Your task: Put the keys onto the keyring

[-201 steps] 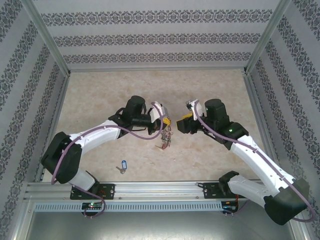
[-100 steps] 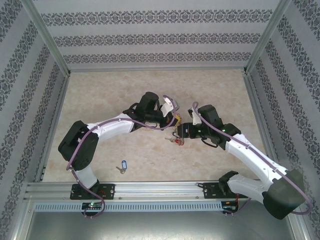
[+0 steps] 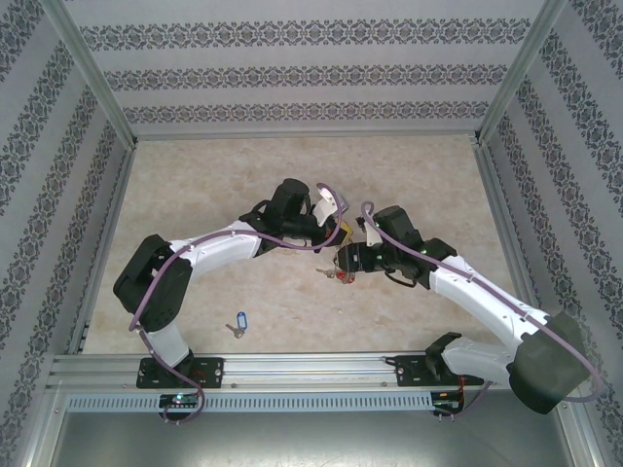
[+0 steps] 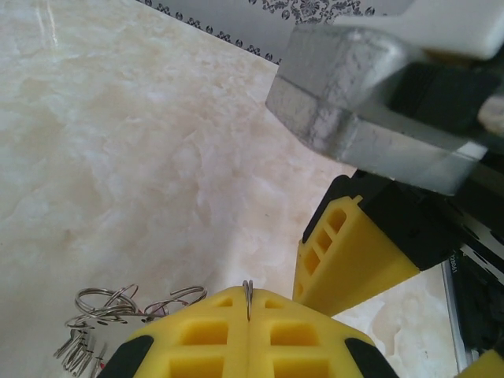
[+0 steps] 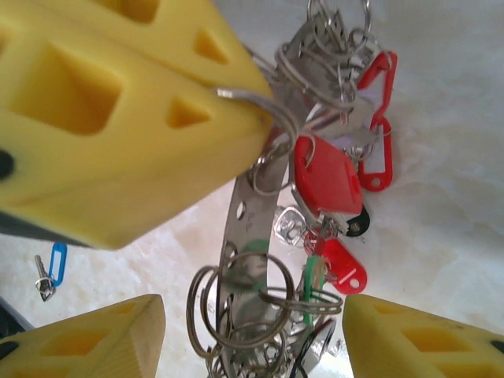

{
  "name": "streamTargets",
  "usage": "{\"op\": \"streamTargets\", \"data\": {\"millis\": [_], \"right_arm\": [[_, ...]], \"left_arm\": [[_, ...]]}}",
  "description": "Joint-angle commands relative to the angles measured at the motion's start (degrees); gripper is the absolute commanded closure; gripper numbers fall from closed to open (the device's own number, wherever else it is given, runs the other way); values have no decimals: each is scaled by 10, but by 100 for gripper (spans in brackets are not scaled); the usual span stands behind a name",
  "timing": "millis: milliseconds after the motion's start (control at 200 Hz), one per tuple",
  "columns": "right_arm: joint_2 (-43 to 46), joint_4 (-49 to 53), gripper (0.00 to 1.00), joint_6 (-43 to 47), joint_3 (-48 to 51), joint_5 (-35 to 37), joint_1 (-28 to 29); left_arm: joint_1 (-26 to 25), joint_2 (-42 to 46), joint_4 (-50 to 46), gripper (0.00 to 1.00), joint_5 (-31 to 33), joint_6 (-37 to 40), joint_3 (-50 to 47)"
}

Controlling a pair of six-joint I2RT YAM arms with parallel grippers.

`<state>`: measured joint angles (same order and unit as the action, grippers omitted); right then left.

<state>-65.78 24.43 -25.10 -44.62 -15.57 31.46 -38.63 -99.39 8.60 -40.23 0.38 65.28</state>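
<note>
My left gripper (image 4: 248, 305) is shut on a thin wire ring of the keyring (image 5: 246, 236), a perforated grey metal band hung with split rings, red tags (image 5: 327, 177) and a green tag. The bunch dangles below it above the table, and from overhead the keyring (image 3: 335, 273) hangs between both grippers. My right gripper (image 5: 253, 340) is open, one yellow finger (image 5: 87, 339) on each side of the hanging bunch, touching nothing. From above, the left gripper (image 3: 340, 233) sits just behind the right gripper (image 3: 343, 261). A blue-tagged key (image 3: 238, 324) lies on the table near the front left, and the blue-tagged key (image 5: 52, 266) shows again far below.
The marble-patterned tabletop (image 3: 195, 185) is walled by patterned panels with metal posts. A metal rail (image 3: 311, 370) runs along the near edge by the arm bases. The right gripper's yellow finger (image 4: 346, 252) hangs close beside my left fingers.
The left arm swung right with the keyring, then held still. The right gripper moved down to the hanging bunch and its jaws spread wider.
</note>
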Motion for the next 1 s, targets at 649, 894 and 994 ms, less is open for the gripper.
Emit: {"op": "streamTargets", "data": {"millis": [649, 894, 994], "right_arm": [[17, -75, 77, 35, 50, 124, 27], [32, -89, 92, 34, 55, 94, 16], [42, -107, 96, 24, 60, 54, -6]], "left_arm": [[-7, 5, 52, 97, 4, -36, 14], [-6, 17, 75, 73, 13, -50, 11], [-3, 33, 95, 60, 23, -63, 1]]}}
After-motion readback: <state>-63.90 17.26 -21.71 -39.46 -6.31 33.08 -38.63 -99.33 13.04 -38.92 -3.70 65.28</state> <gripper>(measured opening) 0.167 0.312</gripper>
